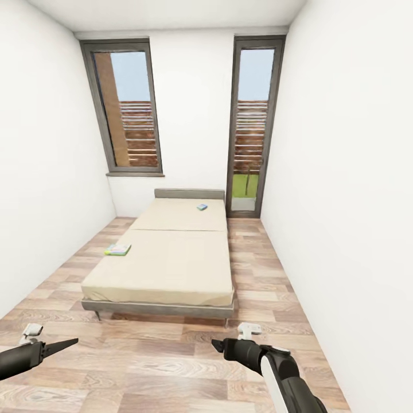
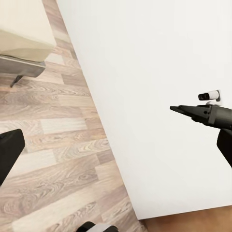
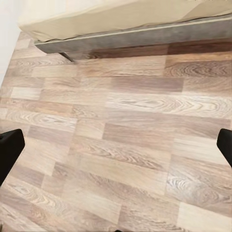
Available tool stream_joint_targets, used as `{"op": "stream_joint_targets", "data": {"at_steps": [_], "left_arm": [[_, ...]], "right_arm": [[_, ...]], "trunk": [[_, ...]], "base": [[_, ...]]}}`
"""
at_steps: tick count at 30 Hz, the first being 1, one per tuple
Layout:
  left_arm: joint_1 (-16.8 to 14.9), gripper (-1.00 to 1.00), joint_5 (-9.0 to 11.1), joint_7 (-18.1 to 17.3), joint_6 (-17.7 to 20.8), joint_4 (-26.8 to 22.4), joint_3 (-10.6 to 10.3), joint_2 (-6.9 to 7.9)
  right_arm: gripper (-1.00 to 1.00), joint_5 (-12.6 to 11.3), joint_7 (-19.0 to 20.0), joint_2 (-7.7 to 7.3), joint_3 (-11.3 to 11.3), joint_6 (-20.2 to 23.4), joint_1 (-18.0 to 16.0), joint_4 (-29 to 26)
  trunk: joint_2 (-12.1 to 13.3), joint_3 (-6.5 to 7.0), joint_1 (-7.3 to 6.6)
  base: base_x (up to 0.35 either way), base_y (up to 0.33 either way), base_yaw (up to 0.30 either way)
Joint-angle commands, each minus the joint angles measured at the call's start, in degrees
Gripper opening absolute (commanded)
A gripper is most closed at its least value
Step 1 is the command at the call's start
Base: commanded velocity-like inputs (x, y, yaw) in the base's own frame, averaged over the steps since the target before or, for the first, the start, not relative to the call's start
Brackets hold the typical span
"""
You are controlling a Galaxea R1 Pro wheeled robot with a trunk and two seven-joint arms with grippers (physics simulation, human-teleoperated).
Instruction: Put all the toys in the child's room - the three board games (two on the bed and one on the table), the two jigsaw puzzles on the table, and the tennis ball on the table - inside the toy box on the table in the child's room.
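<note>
Both arms hang low and apart, left tool [image 1: 67,344] and right tool [image 1: 218,345] open, pointing inward, empty.

Bedroom, bed [image 1: 166,258], plank floor [image 1: 172,367], tall windows [image 1: 127,109]

A narrow room is being shown, closed in by plain white walls [image 1: 51,172] on the left, right and far sides. The floor [image 1: 160,367] is being covered by wood planks in brown and pale tones. A low bed [image 1: 166,258] with a beige two-part mattress and a grey headboard [image 1: 189,194] is being stood lengthwise against the far wall. Two tall grey-framed windows [image 1: 127,109] are being lit by daylight, with wooden slats [image 1: 251,137] and blue sky being seen through them.
</note>
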Motion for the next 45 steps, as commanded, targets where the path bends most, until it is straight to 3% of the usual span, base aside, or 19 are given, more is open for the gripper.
{"op": "stream_joint_targets", "data": {"at_steps": [1,16,45], "left_arm": [[-0.06,1.0,-0.02,-0.22,0.6,0.01,0.02,0.0],[-0.05,1.0,-0.02,-0.15,0.75,-0.07,0.02,0.0],[-0.08,1.0,-0.02,-0.07,0.76,-0.08,0.02,-0.01]], "right_arm": [[1.0,-0.51,-0.14,0.01,-0.03,0.34,-0.04,-0.06],[1.0,-0.66,-0.18,0.01,-0.03,0.34,-0.04,-0.07],[1.0,-0.67,-0.22,0.01,-0.03,0.39,-0.04,-0.13]], "trunk": [[-0.13,-0.13,0.04],[-0.13,-0.13,0.04],[-0.13,-0.13,0.04]], "base": [[0.053,0.034,0.0],[0.138,0.144,0.0],[0.285,0.149,-0.006]]}}
